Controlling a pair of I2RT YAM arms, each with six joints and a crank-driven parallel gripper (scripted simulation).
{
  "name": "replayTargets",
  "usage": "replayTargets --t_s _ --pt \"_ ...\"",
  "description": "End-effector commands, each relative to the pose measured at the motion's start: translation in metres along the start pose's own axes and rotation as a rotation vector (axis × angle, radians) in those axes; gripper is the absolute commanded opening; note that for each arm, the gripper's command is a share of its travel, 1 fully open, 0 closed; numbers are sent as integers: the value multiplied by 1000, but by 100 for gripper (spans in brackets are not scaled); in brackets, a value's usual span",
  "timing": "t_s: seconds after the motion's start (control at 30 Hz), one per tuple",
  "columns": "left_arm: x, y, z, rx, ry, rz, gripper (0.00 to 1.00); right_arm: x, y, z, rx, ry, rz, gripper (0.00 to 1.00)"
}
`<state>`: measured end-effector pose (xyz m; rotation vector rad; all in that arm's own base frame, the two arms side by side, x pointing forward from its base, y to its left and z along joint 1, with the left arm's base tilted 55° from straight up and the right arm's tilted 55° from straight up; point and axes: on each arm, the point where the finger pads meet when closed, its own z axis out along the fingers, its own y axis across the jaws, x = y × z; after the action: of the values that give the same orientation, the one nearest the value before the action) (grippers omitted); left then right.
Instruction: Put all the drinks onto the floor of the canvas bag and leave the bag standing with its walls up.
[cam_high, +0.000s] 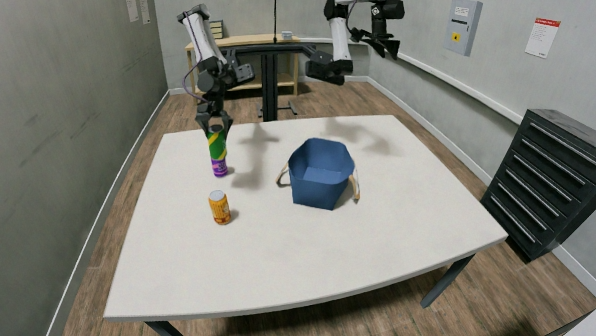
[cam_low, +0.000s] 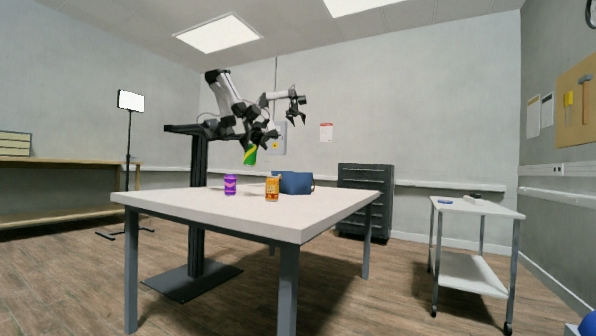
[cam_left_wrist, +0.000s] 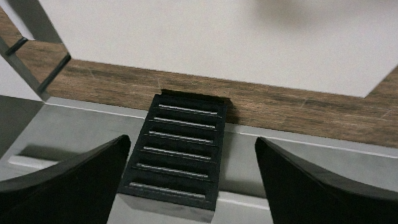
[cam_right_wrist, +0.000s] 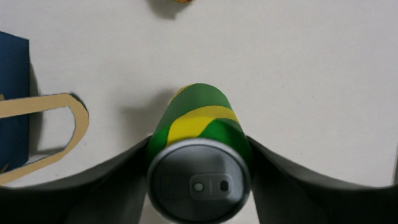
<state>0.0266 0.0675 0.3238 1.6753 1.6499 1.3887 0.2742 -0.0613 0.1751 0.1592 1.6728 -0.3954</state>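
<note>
My right gripper (cam_high: 216, 131) (cam_right_wrist: 199, 138) is shut on a green can with a yellow stripe (cam_high: 217, 145) (cam_low: 250, 156) (cam_right_wrist: 200, 122), held upright above the table. A purple can (cam_high: 219, 168) (cam_low: 230, 184) stands on the table; in the top view the green can overlaps it. An orange can (cam_high: 220, 207) (cam_low: 272, 189) stands nearer the top camera. The blue canvas bag (cam_high: 315, 193) (cam_low: 298, 184) (cam_right_wrist: 14, 90) stands with its walls up; its visible floor is bare. My left gripper (cam_high: 391, 53) (cam_low: 299, 122) (cam_left_wrist: 193, 138) is open and empty, high up and away from the bag.
The bag's tan handles (cam_high: 357, 186) (cam_right_wrist: 45, 104) stick out at its sides. The white table (cam_high: 300, 260) (cam_low: 210, 207) carries the bag and standing cans. A black drawer cabinet (cam_high: 540, 175) (cam_low: 365, 200) (cam_left_wrist: 175, 150) stands beyond the table edge.
</note>
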Motion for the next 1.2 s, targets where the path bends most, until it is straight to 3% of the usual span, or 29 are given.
replayTargets --t_s 0.0,0.8,0.83,1.17 --pt "0 2 -17 -47 13 -5 100 -52 -1 5 12 -144 44 74" --pt "0 2 -17 -47 13 -5 100 -52 -2 5 15 -144 45 74" --pt "0 2 -17 -47 13 -5 100 -27 -6 -2 41 -96 55 74" --pt "0 2 -17 -47 13 -5 100 -27 -1 1 74 -90 58 74"
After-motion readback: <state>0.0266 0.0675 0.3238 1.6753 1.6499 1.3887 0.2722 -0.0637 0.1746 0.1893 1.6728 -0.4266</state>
